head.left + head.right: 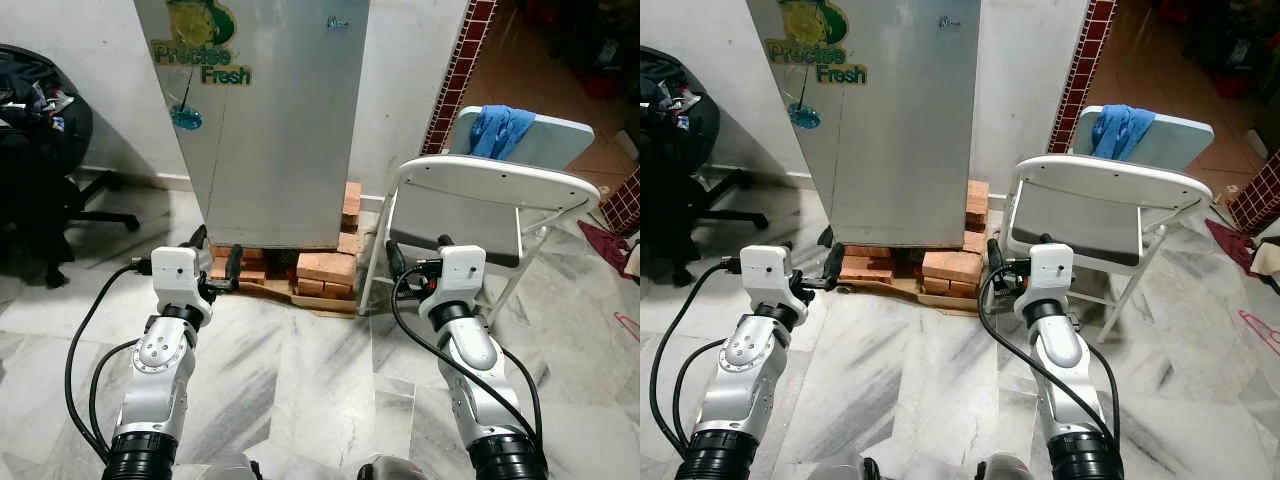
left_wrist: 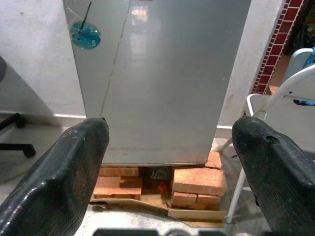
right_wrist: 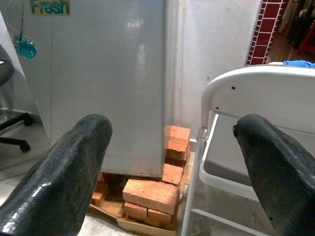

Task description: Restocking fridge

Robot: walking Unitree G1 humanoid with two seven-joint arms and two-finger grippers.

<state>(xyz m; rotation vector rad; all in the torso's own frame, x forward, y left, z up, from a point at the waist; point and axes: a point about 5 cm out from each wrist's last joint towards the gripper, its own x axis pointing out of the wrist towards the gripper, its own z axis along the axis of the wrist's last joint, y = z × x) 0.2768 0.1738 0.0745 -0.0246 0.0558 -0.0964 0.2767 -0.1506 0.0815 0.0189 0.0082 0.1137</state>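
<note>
Now my left gripper point(image 1: 218, 266) and right gripper point(image 1: 418, 262) hover spread apart, empty, near the closed fridge point(image 1: 265, 120) on bricks point(image 1: 325, 268).

Even indoor light, sharp pics; soft glare on fridge door point(image 2: 162, 73); wrist-view fingers point(image 3: 64, 167) clear.

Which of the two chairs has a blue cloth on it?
The white folding chair right of the fridge; the blue cloth hangs over its backrest. The black office chair on the left has none.

Silver fridge point(image 1: 270, 120) stands shut, upright on red bricks point(image 1: 325, 268).
</note>
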